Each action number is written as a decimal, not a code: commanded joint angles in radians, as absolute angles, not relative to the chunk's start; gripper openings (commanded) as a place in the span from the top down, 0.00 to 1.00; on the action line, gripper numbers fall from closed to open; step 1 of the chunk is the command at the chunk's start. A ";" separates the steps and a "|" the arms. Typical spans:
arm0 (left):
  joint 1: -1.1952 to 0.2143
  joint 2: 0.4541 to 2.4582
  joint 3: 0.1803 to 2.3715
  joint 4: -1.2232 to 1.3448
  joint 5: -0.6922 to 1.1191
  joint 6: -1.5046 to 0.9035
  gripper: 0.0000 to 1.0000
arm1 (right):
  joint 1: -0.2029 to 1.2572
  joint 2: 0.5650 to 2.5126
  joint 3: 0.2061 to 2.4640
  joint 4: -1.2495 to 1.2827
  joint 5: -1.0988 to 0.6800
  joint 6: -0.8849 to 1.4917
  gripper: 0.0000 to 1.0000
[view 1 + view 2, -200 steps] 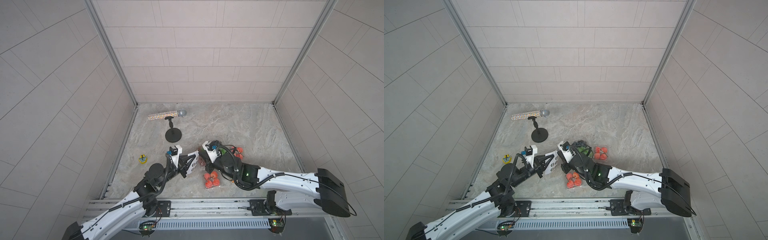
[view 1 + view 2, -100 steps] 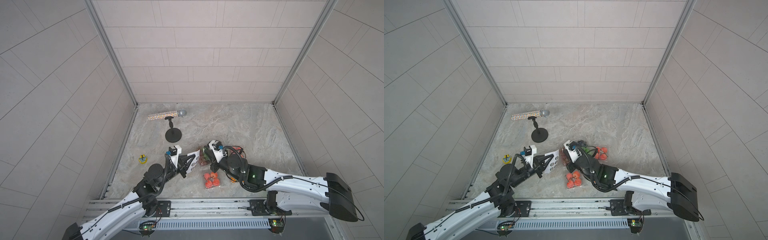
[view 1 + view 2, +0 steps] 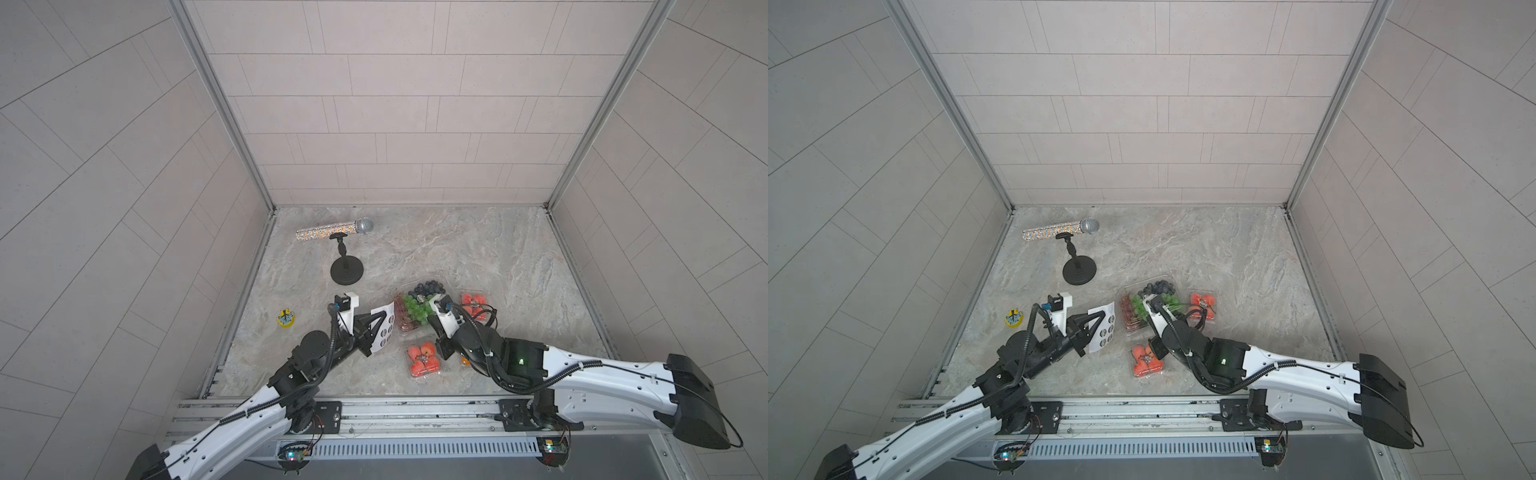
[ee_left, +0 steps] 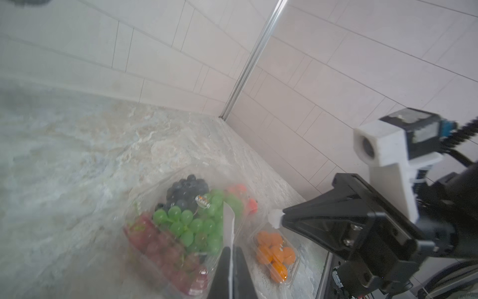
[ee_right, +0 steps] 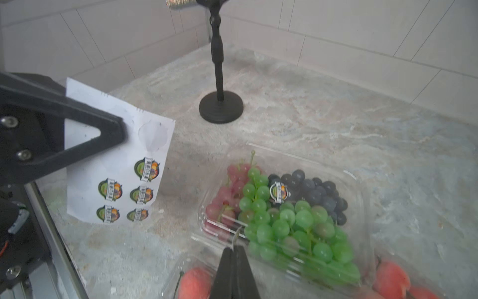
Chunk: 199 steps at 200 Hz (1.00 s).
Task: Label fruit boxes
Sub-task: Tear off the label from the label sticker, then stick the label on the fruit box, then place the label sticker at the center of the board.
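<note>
Right wrist view, your left gripper (image 5: 121, 132): clamped on sheet (image 5: 116, 178).
Your right gripper (image 5: 234, 249): pinching sticker (image 5: 236, 235) by grape box (image 5: 360, 186).

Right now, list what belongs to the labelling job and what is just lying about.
Job: grape box, near red-fruit box, far red-fruit box, orange box, sticker sheet in the left gripper, sticker in the right gripper.
Lying about: microphone on its stand, small yellow toy.

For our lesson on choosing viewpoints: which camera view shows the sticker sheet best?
The right wrist view: the sticker sheet faces the camera, so five printed stickers and a peeled blank read clearly. Both top views show it small, partly behind the left gripper pinching it. The left wrist view catches only its edge.
</note>
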<state>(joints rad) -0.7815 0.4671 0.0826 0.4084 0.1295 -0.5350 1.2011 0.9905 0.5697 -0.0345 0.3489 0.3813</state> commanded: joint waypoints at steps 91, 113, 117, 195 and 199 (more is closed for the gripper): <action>-0.776 0.395 -0.015 0.203 -0.014 -0.706 1.00 | 1.280 1.147 0.661 -0.403 0.246 0.561 1.00; -0.770 0.463 -0.017 0.221 -0.065 -0.698 1.00 | 1.289 1.225 0.691 -0.413 0.238 0.553 1.00; -0.769 0.480 -0.018 0.237 -0.062 -0.697 1.00 | 1.289 1.235 0.693 -0.409 0.235 0.552 1.00; -0.743 0.721 0.003 0.403 -0.036 -0.665 1.00 | 1.295 1.336 0.732 -0.370 0.233 0.539 1.00; -0.742 0.729 0.007 0.404 -0.034 -0.660 1.00 | 1.296 1.342 0.737 -0.369 0.230 0.537 1.00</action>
<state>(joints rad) -0.7574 0.6834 0.0063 0.3279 -0.0425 -0.6872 1.2896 1.3136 0.7048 -0.3698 0.2188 0.5354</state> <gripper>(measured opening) 0.039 0.048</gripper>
